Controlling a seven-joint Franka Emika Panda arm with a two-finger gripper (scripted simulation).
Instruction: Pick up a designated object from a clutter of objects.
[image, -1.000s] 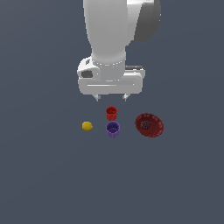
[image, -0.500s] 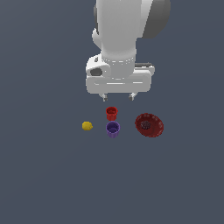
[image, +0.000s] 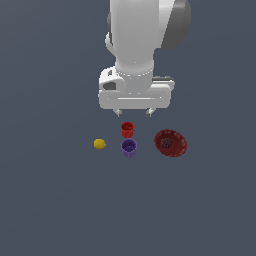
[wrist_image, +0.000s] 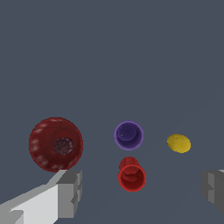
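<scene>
The small bright red cup stands upright on the grey floor, just behind the purple cup. A yellow lemon-like ball lies toward the exterior view's left, and a dark red shallow bowl lies toward its right. My gripper hangs open and empty above and slightly behind the red cup, not touching it. In the wrist view the red cup sits between my two spread fingers, with the purple cup, the ball and the bowl beyond it.
The flat grey floor stretches all around the four things. The arm's white body rises behind the clutter.
The arm has shifted toward the exterior view's right and stayed at about the same height above the red cup. The four things have not moved.
</scene>
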